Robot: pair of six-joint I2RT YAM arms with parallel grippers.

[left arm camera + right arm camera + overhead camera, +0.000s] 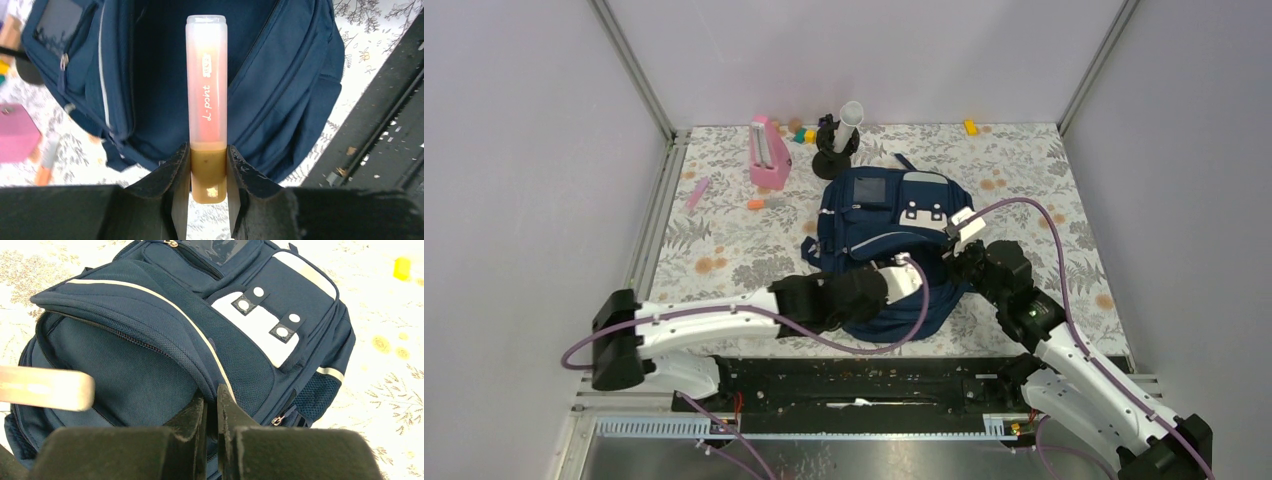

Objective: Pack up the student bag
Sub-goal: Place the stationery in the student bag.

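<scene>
Insertion step. Large navy blue fabric backpack (884, 215) lies mid bench (714, 240). Right end effector (212, 410) is pinched shut on its flap edge, holding the mouth open. Left end effector (208, 170) grips a translucent orange plastic highlighter (206, 80) by the base, aimed inside. Next: advance deeper, release.

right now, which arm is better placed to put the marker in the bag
Left. The left claw grips the marker, which points into the open bag. The right claw is shut on the flap, holding the bag open.
</scene>
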